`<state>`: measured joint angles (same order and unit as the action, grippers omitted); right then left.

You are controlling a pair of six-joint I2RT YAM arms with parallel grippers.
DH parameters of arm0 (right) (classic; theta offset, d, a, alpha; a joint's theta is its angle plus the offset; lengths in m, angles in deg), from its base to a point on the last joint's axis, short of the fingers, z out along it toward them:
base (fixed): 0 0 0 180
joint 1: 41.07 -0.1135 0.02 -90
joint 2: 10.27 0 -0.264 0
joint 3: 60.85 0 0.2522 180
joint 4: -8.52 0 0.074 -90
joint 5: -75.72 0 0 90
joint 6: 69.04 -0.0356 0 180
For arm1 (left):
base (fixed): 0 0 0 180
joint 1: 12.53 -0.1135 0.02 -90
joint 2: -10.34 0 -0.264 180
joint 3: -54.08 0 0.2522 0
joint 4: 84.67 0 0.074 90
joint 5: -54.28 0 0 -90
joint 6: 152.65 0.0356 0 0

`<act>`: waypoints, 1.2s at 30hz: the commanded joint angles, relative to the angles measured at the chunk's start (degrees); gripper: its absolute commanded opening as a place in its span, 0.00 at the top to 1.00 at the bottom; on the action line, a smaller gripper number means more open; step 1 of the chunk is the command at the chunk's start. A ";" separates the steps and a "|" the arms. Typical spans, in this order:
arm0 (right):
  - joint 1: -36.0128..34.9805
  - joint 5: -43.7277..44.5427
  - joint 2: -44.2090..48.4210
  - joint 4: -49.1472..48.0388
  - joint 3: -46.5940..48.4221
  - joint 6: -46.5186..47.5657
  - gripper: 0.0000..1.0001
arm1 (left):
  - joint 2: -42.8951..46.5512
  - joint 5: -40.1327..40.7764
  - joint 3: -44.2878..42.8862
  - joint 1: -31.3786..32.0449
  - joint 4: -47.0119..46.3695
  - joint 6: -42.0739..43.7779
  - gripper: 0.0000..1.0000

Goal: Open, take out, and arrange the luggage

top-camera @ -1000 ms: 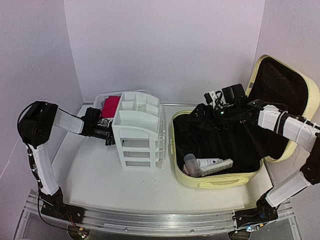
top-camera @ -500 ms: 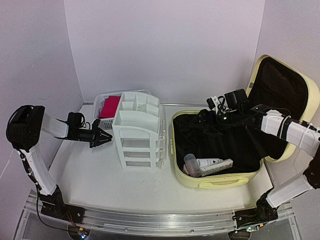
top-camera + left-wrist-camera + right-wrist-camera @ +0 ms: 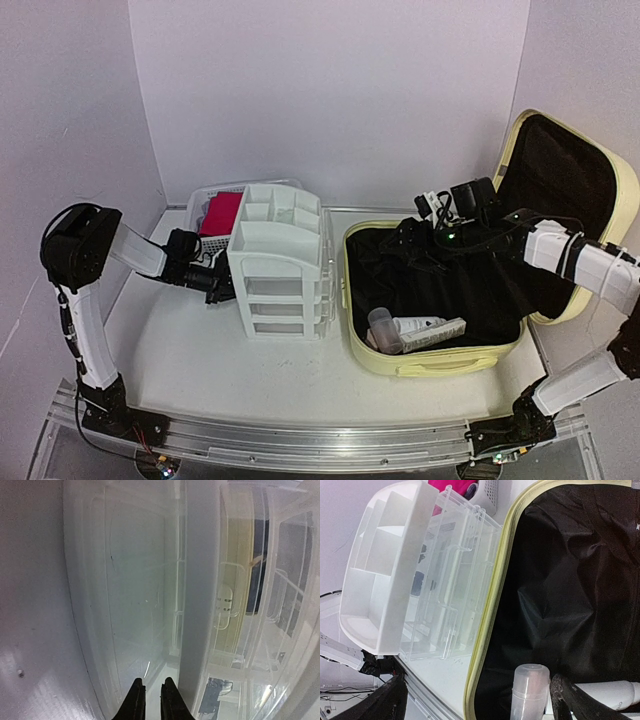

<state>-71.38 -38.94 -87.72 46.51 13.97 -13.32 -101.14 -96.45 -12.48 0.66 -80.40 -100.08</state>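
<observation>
**Case Open, Contents Still Inside as Left Arm Returns to the Organizer**

The pale yellow luggage [image 3: 430, 365] lies on the right of the worktop [image 3: 180, 350], its lid [image 3: 560, 170] standing up on the right. A clear capped bottle [image 3: 383, 328] and a white tube [image 3: 420, 324] rest on the black lining at its near end. The right gripper [image 3: 408, 240] hovers over the far end of the case, jaws spread wide and empty, scarcely moved in the last half second. The left gripper [image 3: 222, 285], drawn back a moment ago, has come in again to the left side of the white drawer organizer [image 3: 275, 270], jaws all but closed on nothing. Unpacking looks unfinished, and the left arm seems to be nudging or steadying the organizer rather than carrying anything. Behind the organizer a white mesh basket [image 3: 197, 200] holds a pink item [image 3: 221, 212]. The worktop is white and smooth, boxed in by plain pale walls [image 3: 330, 90].
</observation>
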 commanded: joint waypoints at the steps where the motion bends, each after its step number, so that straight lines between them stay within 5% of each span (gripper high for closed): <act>1: -0.25 0.44 2.90 -1.30 -0.10 0.02 0.02 | -2.37 -2.98 -2.49 2.24 -2.80 0.85 0.88; 20: -0.19 -1.13 0.63 -2.17 -0.14 -0.75 0.02 | -6.39 -4.86 -3.58 4.04 -6.67 2.78 0.75; 31: -0.20 -0.18 2.03 -1.61 -2.03 -0.49 0.02 | 14.48 10.34 10.51 -4.12 1.62 0.68 0.47; 36: -0.20 0.64 2.00 -0.94 -2.51 0.28 0.02 | 32.88 20.51 5.63 -5.37 24.81 8.99 0.37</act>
<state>-71.38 -39.07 -86.93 46.64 11.85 -13.89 -81.30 -84.58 -1.83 -4.96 -71.66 -97.57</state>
